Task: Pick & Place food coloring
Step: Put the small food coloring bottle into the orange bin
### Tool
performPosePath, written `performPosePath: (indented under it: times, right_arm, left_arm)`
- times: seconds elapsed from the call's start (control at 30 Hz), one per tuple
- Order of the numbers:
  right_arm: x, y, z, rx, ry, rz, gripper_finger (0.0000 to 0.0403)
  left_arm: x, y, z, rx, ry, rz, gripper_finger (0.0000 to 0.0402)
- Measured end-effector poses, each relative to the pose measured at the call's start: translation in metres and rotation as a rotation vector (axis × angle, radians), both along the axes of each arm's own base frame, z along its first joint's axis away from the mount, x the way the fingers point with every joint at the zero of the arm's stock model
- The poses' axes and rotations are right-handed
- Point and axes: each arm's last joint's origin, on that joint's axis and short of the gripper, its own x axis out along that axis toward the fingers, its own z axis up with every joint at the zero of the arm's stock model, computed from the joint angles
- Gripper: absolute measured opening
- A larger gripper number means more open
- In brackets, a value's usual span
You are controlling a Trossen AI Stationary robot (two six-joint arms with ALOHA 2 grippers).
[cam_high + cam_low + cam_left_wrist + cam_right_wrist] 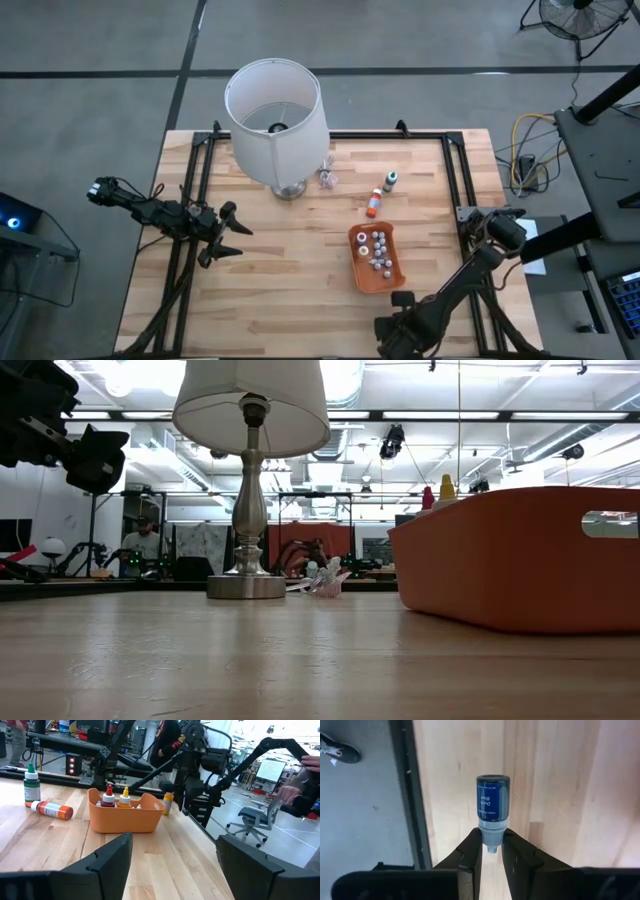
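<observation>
Since your right claw (pixel 492 851) pinches the blue bottle (pixel 493 804) only by its cap, at the counter's (pixel 290 280) six o'clock edge, a swing could drop it off; left claw (pixel 172 857) gapes idle.

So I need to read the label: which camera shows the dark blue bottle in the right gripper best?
The right wrist view: the dark blue bottle fills the frame centre, label readable, pinched at its cap by the right gripper. The high view shows only that gripper at the table's near edge, bottle indistinct. The low and left wrist views don't show it clearly.
</observation>
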Motion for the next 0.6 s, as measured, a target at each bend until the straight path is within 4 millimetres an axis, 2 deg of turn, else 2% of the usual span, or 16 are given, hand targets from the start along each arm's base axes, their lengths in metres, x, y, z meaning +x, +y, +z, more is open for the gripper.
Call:
performPosePath:
  times: [0.3,0.6]
  right_arm:
    - [0.005,-0.006,0.044,-0.066,0.046,0.051,0.0053]
    - [0.029,-0.049,0.084,-0.155,0.095,0.092,0.0054]
  left_arm:
    - [0.000,0.000,0.000,0.000,0.000,0.000,0.0258]
    - [0.000,0.000,0.000,0.000,0.000,0.000,0.0259]
